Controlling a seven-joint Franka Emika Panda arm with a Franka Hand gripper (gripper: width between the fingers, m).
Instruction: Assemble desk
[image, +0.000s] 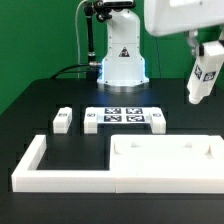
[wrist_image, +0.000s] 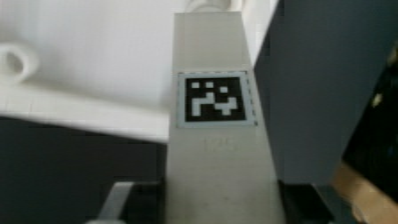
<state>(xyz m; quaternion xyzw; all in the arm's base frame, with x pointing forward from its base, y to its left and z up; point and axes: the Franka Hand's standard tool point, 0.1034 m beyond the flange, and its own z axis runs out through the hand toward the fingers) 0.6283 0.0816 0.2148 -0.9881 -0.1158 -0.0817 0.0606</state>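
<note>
Nothing had been joined yet, by the look of it. The black matte table (image: 30, 105) carried every part loose. The long low white U-shaped border wall (image: 40, 165) ran along the near edge and up the exterior view's left. Inside it, near and toward the exterior view's right, lay the flat white plastic rectangular tabletop (image: 165, 160). It lay flat with its recesses up, its long axis running left to right, and no leg stood in it.

Farther back sat the marker board (image: 125, 118), with three small white blocks (probably the remaining legs): one well to its left (image: 63, 120) and one just beside each end (image: 92, 120) (image: 157, 122).

The white block leg (image: 204, 78), tagged in black and white, hung in the air at the far right, above the table and apart from the tabletop. Its long axis stood nearly upright, the lower end leaning slightly toward the exterior view's left. The two-finger gripper (image: 212, 50) was clamped on its upper end; the wrist view showed the leg running straight out between the fingers (wrist_image: 134, 205).

All four legs seemingly remained to be fitted.
</note>
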